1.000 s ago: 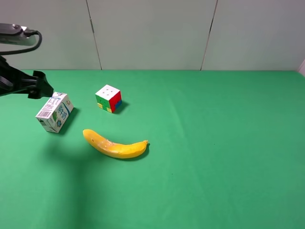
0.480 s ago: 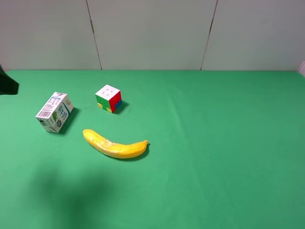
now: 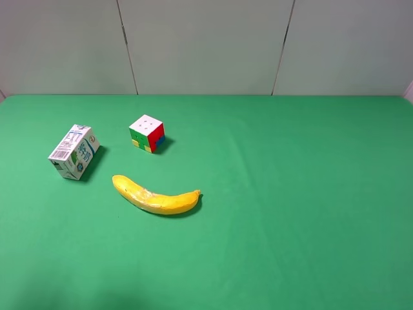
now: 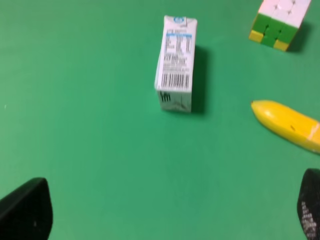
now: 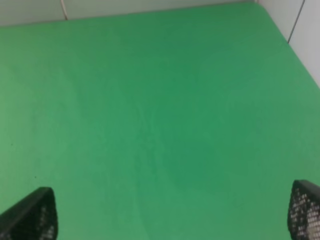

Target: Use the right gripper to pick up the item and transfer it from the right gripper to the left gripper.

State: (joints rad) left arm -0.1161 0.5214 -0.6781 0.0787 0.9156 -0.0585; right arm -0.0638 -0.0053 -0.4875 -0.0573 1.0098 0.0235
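Left hand (image 4: 165, 212): black, rounded fingertips (image 4: 27, 210); right hand (image 5: 170, 212): black fingertips (image 5: 305, 210) with dotted grip texture.

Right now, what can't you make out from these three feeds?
- Both arms: outside the exterior high view.
- Left gripper, right gripper: only fingertips show, the rest is cut off by the frame edge.
- Banana: cut by the left wrist view's edge.
- Milk carton: print too small; blurred in the left wrist view.

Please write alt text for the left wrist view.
A small white milk carton lies on its side on green cloth, well ahead of the left gripper's open fingertips, untouched. A puzzle cube and a banana lie beside it.
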